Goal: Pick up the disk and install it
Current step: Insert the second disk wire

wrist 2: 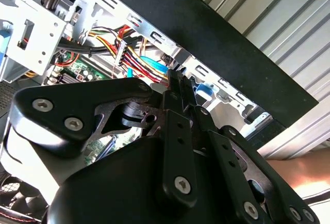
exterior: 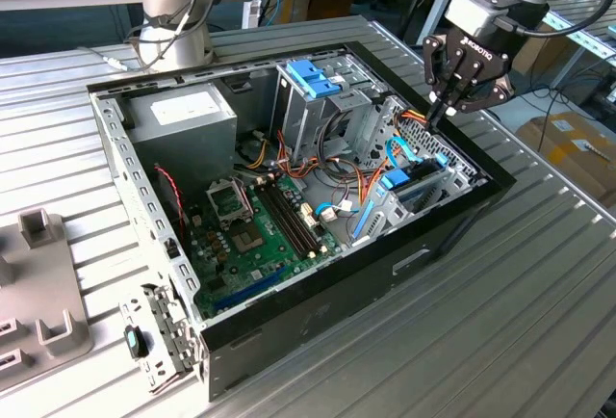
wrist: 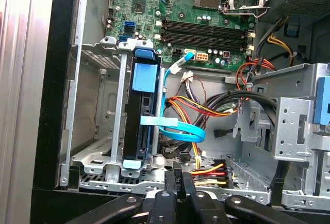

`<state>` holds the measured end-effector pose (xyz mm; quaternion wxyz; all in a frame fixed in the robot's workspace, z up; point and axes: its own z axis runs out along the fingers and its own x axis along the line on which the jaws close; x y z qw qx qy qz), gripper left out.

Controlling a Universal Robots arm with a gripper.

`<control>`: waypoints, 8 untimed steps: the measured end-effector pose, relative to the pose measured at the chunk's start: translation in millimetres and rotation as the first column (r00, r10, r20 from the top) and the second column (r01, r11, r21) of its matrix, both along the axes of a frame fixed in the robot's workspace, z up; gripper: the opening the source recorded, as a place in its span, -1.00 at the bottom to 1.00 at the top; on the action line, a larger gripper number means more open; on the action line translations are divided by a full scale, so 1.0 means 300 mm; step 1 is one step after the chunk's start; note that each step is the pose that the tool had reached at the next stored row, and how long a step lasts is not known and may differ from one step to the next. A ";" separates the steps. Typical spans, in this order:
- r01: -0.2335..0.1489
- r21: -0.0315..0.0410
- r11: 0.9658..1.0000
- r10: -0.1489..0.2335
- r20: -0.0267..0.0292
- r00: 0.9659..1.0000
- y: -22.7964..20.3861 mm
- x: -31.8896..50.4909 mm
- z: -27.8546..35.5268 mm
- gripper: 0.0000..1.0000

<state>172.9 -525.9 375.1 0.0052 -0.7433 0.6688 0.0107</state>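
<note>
The disk (exterior: 416, 187) stands on edge in a metal bay at the corner of the open computer case (exterior: 318, 326), on the exterior view's right. In the first wrist view the disk (wrist: 142, 105) is a dark slab in a bright blue frame, seated between the bay's rails with a blue ribbon cable across it. My gripper (exterior: 435, 117) hangs just above the case's wall beside that bay. Its fingers are shut with nothing between them, and they stand apart from the disk. The shut fingertips also show in both wrist views (wrist: 178, 171) (wrist 2: 175, 77).
Inside the case lie a green motherboard (exterior: 255, 230), a grey power supply (exterior: 183, 115), a tall metal cage with a blue bracket (exterior: 313, 79) and loose coloured cables (wrist: 206, 110). A second arm's base (exterior: 173, 23) stands behind. Grey fixtures (exterior: 43, 288) sit at the left.
</note>
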 end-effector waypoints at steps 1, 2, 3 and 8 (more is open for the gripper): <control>0.000 0.000 1.000 0.000 0.000 1.000 -0.001 0.000 0.000 -0.67; 0.000 0.000 1.000 0.000 0.000 1.000 -0.003 0.000 0.000 -0.67; 0.000 0.000 1.000 0.000 0.000 1.000 -0.003 0.000 0.000 -0.67; 0.000 0.000 1.000 0.000 0.000 1.000 -0.005 0.000 0.000 -0.67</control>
